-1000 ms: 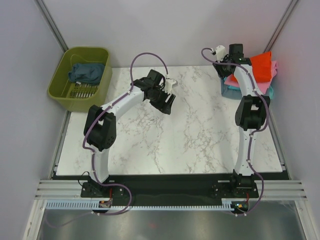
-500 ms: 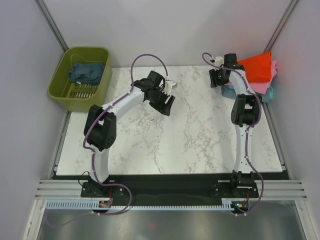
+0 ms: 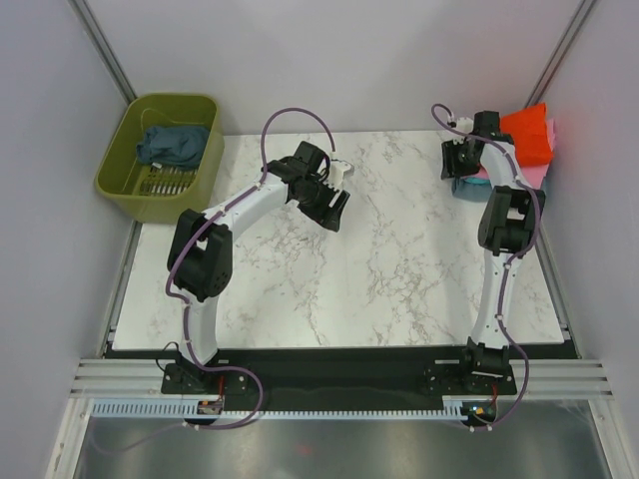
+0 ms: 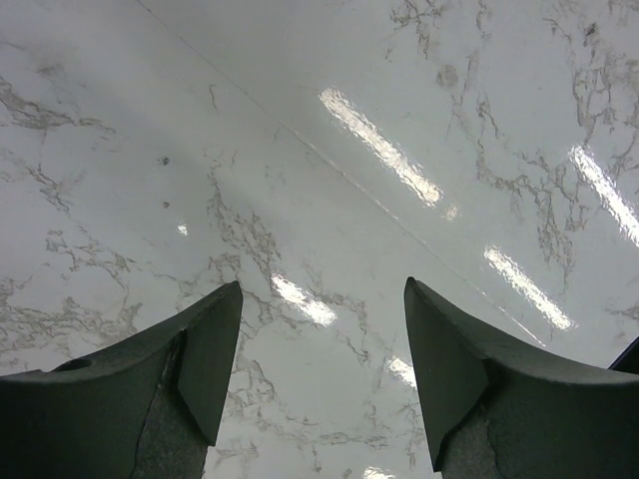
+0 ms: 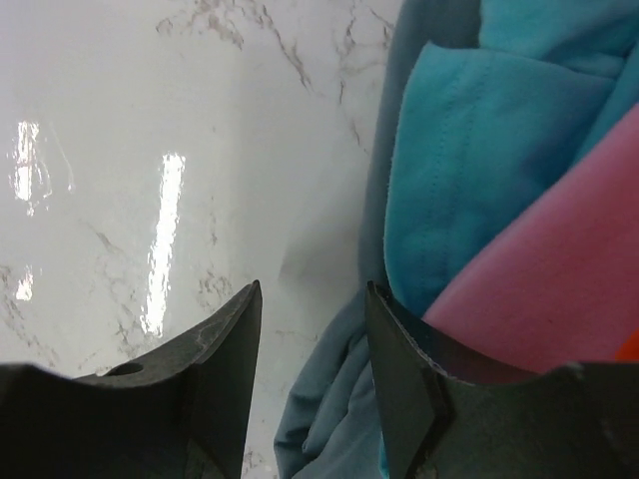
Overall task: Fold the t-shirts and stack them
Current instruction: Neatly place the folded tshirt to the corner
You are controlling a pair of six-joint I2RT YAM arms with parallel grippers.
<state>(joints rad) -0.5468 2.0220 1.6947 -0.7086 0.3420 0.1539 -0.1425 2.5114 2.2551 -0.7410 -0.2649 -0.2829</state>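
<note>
A stack of t-shirts lies at the table's back right corner: orange-red (image 3: pixel 526 134) on top, pink (image 3: pixel 540 171) under it, light teal (image 3: pixel 462 187) below. My right gripper (image 3: pixel 458 160) stands open at the stack's left edge. In the right wrist view the gripper (image 5: pixel 313 289) straddles a dull blue-grey fold (image 5: pixel 334 424) at the bottom of the pile. Its right finger lies against the teal (image 5: pixel 479 150) and pink (image 5: pixel 544 284) layers. A dark slate-blue t-shirt (image 3: pixel 174 144) lies in the basket. My left gripper (image 3: pixel 331 206) (image 4: pixel 321 289) hangs open over bare marble.
The olive-green basket (image 3: pixel 122 182) stands off the table's back left corner. Grey walls close in the left, back and right sides. The right arm's links (image 3: pixel 507 215) run along the table's right side.
The right gripper has swung down from the back edge to the stack's left side and now covers more of the pile. The left arm has stayed still.
</note>
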